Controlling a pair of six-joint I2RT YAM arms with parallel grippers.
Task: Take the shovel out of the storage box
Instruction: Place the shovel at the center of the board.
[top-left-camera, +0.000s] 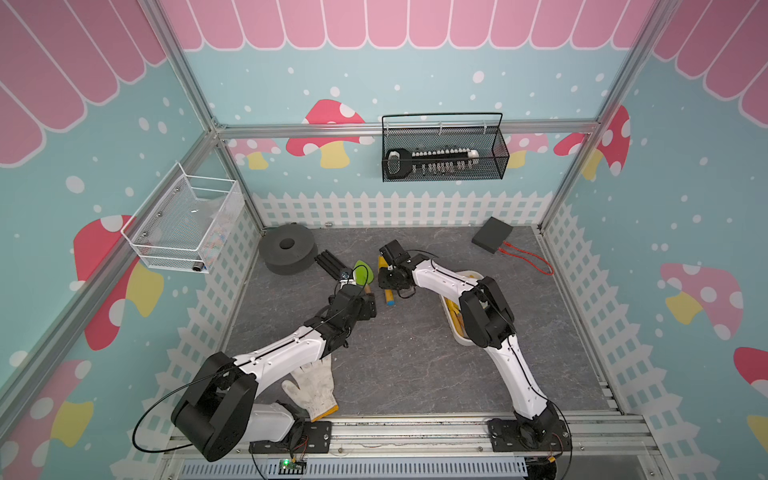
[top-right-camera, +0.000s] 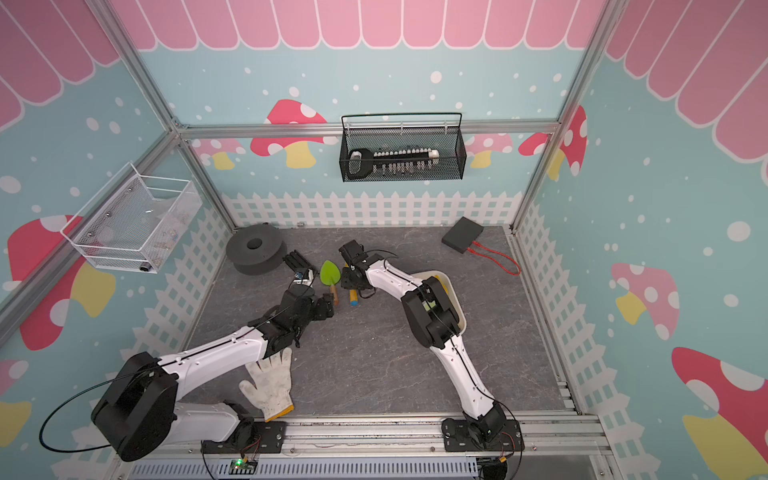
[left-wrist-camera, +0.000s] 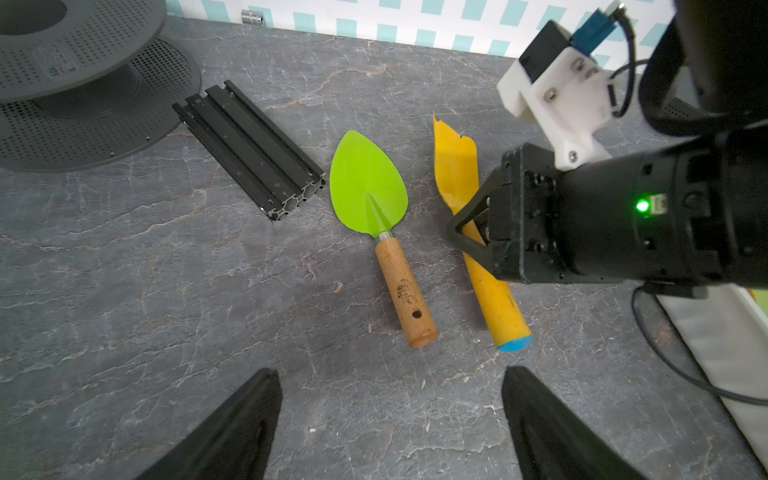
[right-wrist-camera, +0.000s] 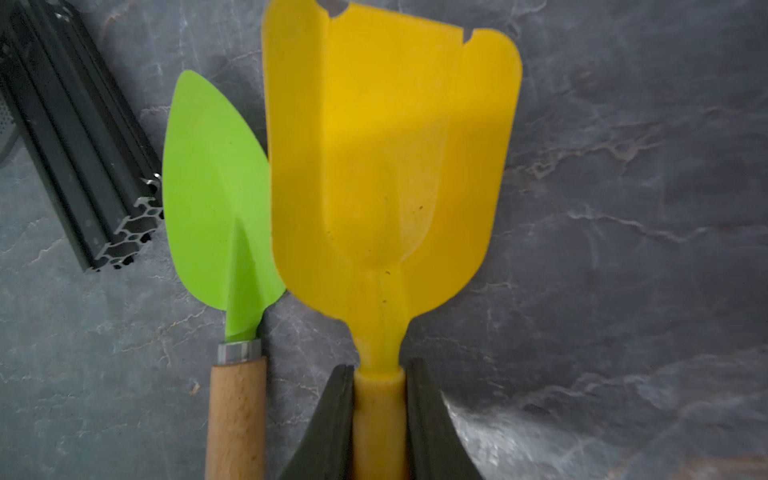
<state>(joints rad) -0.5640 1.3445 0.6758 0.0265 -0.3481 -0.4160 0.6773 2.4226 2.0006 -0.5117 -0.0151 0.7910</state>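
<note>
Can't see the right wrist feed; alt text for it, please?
The right gripper is shut on the handle of a yellow shovel, whose broad blade fills the middle of the view. A green trowel with a wooden handle lies beside it on the grey table, next to a black metal rail.

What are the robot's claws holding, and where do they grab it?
The right claw grips the yellow shovel by its handle, just below the blade. The left claw is open, holding nothing.

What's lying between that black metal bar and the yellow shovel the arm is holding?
A green trowel with a wooden handle, right beside the yellow shovel; the left wrist view shows it best.
</note>
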